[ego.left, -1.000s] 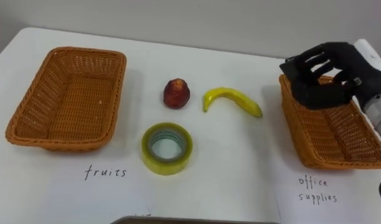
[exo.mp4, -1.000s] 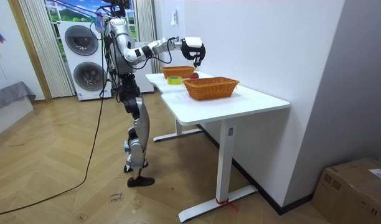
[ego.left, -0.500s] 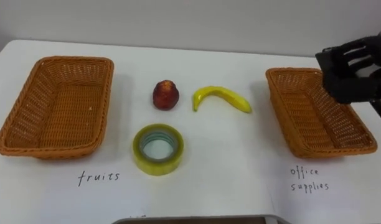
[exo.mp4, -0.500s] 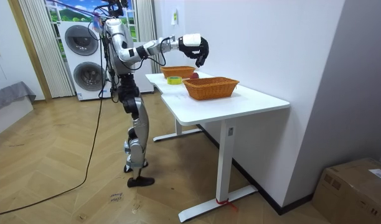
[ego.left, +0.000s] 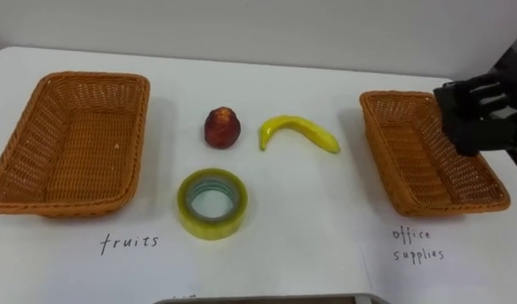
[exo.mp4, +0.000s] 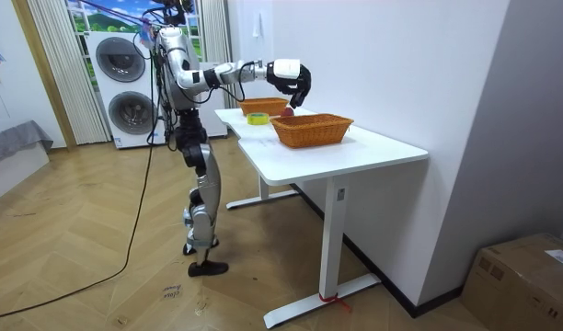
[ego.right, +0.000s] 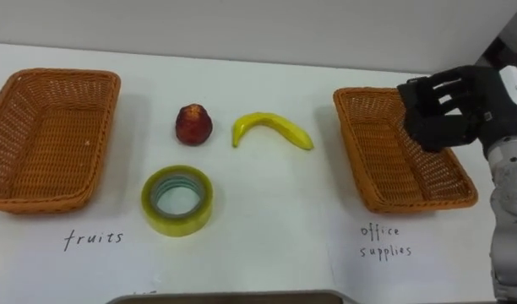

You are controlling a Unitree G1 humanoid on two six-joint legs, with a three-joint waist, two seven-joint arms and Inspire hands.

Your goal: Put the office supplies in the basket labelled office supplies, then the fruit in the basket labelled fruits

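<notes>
Left eye view: smooth white table (ego.left: 326, 211) across the whole frame. At the left, a left basket (ego.left: 73, 143) of tightly woven orange-brown wicker, rectangular with rounded corners and sloping walls, nothing inside. At the right, a right basket (ego.left: 410, 143) of the same weave and shape, likewise with nothing in it. Between them, upper centre, a red fruit (ego.left: 222, 127), rounded and slightly knobbly, and just to its right a banana (ego.left: 301, 128), smooth yellow, arched with both tips pointing down. Below the fruit, lower centre, a tape roll (ego.left: 212, 230), a flat glossy ring of yellowish translucent tape lying on its side, apart from the fruit and both baskets. At the right edge, the black right hand (ego.left: 482, 114), over the far right rim of the right basket, fingers closed on a small black object.

Right eye view: same layout. Handwritten labels in dark ink, one below the left basket (ego.right: 93, 239) and one below the right (ego.right: 385, 241). Hand above the right basket's right rim, palm down, holding the small black object.

Room view: standing upright at the table's end toward the room view's left, right arm stretched out level over the tabletop, hand hanging above the baskets. Behind, stacked white washing machines (exo.mp4: 125, 74); below, a herringbone wood floor (exo.mp4: 97, 276); lower right, a cardboard box (exo.mp4: 530, 271).
</notes>
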